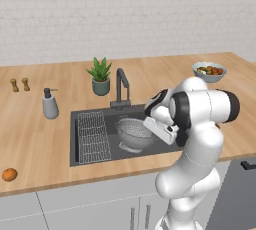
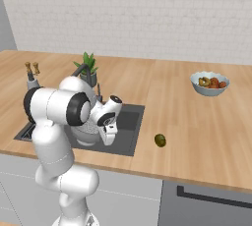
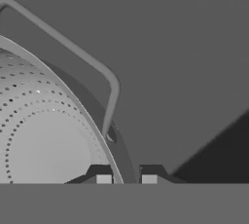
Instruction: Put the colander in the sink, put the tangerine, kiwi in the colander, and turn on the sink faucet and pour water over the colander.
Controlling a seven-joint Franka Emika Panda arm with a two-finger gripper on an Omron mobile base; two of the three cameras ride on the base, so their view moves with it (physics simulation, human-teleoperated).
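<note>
The silver perforated colander is inside the dark grey sink, right of the wire rack. My gripper is shut on the colander's rim, one finger on each side, just below its wire handle. Whether the colander rests on the sink floor I cannot tell. The orange tangerine lies on the counter near the front edge, far left of the sink. On the counter right of the sink lies the olive-brown kiwi. The dark faucet stands behind the basin, with no water running.
A soap dispenser stands left of the sink and a potted plant behind it. A pale bowl of mixed fruit sits at the back right. Two small shakers are at the far left.
</note>
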